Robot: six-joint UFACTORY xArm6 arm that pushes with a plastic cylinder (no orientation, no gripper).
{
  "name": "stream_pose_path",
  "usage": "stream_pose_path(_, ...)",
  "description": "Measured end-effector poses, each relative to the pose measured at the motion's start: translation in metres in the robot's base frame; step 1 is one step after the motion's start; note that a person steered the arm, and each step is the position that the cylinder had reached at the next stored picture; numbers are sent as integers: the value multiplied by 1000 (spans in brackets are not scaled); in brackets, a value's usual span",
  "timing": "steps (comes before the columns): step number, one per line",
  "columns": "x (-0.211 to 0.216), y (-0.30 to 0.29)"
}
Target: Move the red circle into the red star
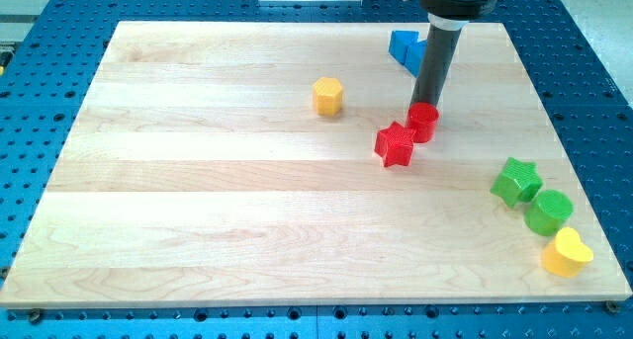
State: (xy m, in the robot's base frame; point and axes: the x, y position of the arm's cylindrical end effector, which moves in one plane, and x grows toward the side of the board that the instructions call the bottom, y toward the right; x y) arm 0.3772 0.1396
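Note:
The red circle (424, 122) sits right of the board's middle, touching the upper right side of the red star (395, 144). My tip (425, 104) is at the top edge of the red circle, just behind it toward the view's top, and seems to touch it. The rod rises from there toward the view's top.
A yellow hexagon (327, 97) lies left of the red pair. A blue block (406, 48) sits at the top, partly hidden by the rod. A green star (516, 181), a green circle (548, 211) and a yellow heart (566, 253) cluster at the lower right, near the board's edge.

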Motion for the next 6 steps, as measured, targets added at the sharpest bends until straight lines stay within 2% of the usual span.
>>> stream_pose_path(1,-3,69)
stream_pose_path(2,-4,66)
stream_pose_path(4,72,-32)
stream_pose_path(5,57,3)
stream_pose_path(6,5,-6)
